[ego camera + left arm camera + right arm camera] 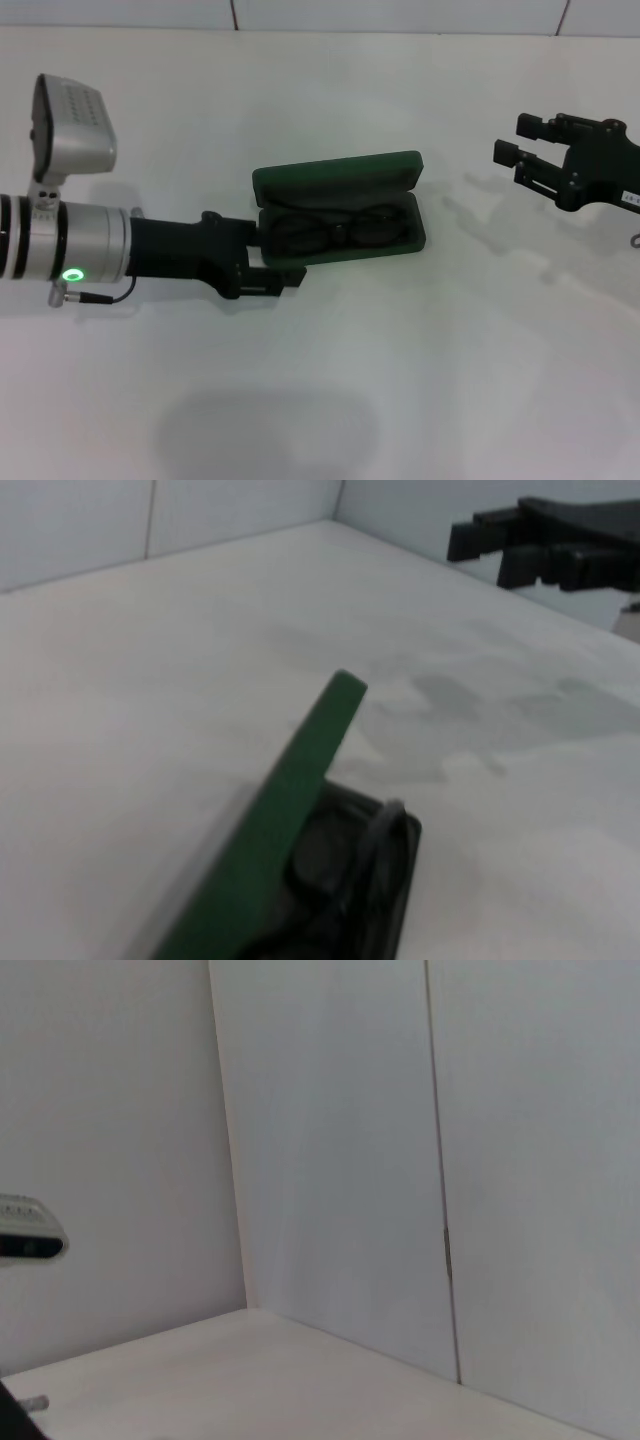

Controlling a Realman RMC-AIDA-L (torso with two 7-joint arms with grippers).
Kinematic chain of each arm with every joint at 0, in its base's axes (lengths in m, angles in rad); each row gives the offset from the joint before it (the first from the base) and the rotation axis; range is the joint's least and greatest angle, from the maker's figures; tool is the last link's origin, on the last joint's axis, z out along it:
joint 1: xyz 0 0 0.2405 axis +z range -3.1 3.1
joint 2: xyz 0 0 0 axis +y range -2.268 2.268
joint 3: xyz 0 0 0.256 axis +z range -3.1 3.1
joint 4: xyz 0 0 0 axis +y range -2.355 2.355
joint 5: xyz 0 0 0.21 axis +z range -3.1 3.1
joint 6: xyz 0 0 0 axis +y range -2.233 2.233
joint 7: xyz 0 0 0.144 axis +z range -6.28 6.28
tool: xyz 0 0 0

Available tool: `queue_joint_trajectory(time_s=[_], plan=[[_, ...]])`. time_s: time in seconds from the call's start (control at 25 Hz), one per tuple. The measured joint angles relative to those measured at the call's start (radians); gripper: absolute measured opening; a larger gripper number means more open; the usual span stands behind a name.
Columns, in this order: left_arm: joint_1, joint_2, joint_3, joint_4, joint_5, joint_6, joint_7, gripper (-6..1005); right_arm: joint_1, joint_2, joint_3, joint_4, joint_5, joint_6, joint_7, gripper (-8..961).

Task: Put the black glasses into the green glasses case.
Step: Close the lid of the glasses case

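The green glasses case (340, 180) lies open at the middle of the table, its lid raised on the far side. The black glasses (340, 228) lie folded inside its dark tray. My left gripper (272, 258) is at the case's left end, open and empty, with one finger (285, 280) just in front of the tray. In the left wrist view the lid (290, 810) stands edge-on with the glasses (350, 870) beside it in the tray. My right gripper (512, 150) hovers open and empty, well to the right of the case, and also shows in the left wrist view (500, 545).
The white table (400, 380) spreads around the case, with a tiled wall (400, 12) behind it. The right wrist view shows wall panels (330, 1160), the table top and a grey camera housing (30, 1235).
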Motion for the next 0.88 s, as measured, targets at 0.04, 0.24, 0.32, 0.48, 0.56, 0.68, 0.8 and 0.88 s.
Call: queue_joint_trajectory(time_s=[0.04,0.24,0.32,0.48,0.56,0.68,0.8,0.88], plan=[[0.004,0.002,0.000,0.003,-0.017,0.004,0.001,615,-0.001,0.000,-0.001,0.000,0.000,-0.002,-0.001,432],[0.013,0.007,-0.001,0.006,-0.101,0.045,0.003,615,0.004,0.004,-0.009,0.000,-0.047,-0.027,-0.003,432],[0.003,0.002,0.001,0.006,-0.121,0.064,-0.012,615,0.009,0.008,-0.011,0.000,-0.060,-0.029,-0.003,432],[-0.031,-0.014,0.005,0.000,-0.129,0.071,-0.076,615,0.012,0.009,-0.018,0.000,-0.061,-0.029,-0.003,432],[-0.047,-0.021,0.004,-0.008,-0.129,0.066,-0.092,616,0.015,0.009,-0.023,0.000,-0.061,-0.029,-0.003,432],[-0.065,-0.026,0.004,-0.023,-0.136,0.044,-0.104,616,0.018,0.009,-0.025,0.000,-0.063,-0.029,-0.003,432],[-0.073,-0.027,0.005,-0.035,-0.145,-0.008,-0.123,616,0.016,0.009,-0.026,0.000,-0.064,-0.031,-0.003,432],[-0.075,-0.028,0.006,-0.043,-0.146,-0.043,-0.129,616,0.013,0.008,-0.026,0.001,-0.064,-0.032,-0.003,432]])
